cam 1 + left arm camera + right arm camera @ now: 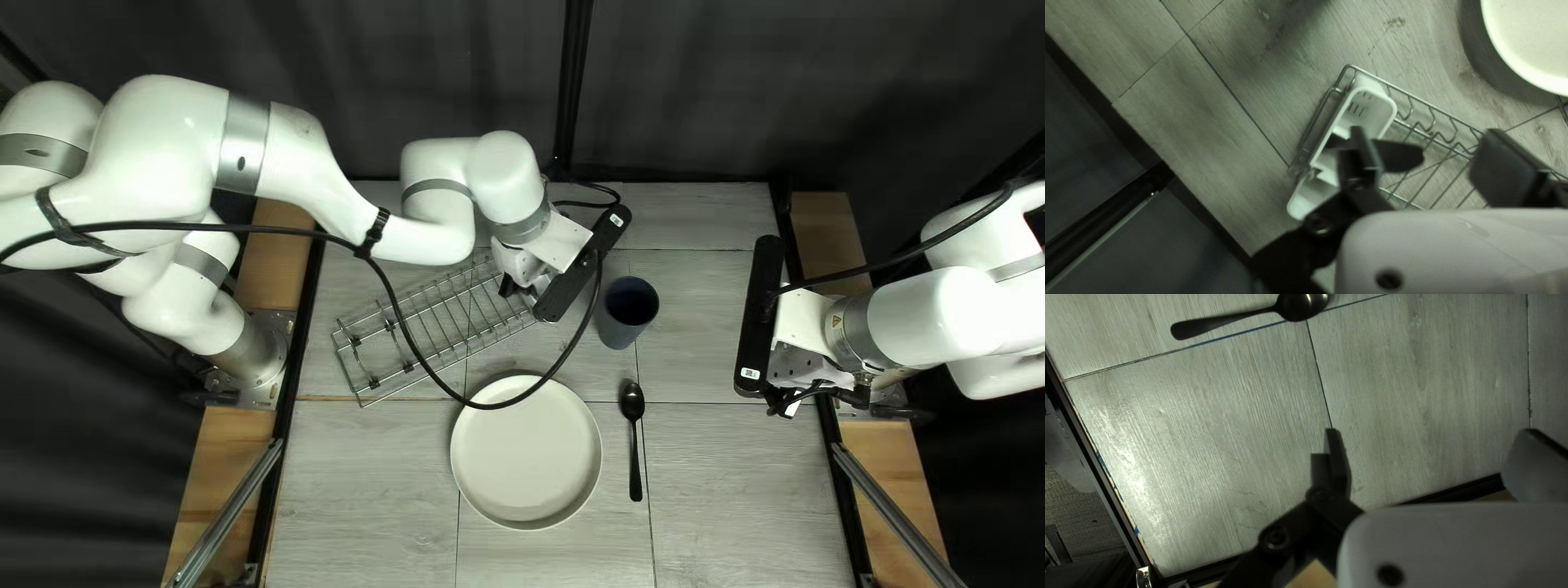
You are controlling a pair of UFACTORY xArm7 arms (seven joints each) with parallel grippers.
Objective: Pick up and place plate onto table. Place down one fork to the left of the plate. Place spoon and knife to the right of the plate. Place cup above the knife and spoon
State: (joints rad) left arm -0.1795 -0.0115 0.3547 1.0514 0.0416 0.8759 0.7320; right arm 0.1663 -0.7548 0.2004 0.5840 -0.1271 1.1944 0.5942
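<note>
Plate is lying flat on the worktop, so I'd call that part sorted. Spoon is to the right of it in the top left view, bowl end toward the far edge, with a bit of room between the two, which I reckon leaves a spot for the knife. Cup stands upright just beyond the spoon's bowl, pretty much where the task wants it. No fork on the plate's left side, so imo cutlery is what's left.

Left pincer is spread wide over the wire rack, right by the white caddy. There's a dark handle-like piece by one finger, but the other finger stands well apart, so nothing's gripped. Can't tell if it's fork or knife, or whether it's touching. My guess is it needs lining up so the handle sits between both fingers, otherwise it could get knocked. Right pincer is wide too, holding nothing, well apart from the spoon.
</note>
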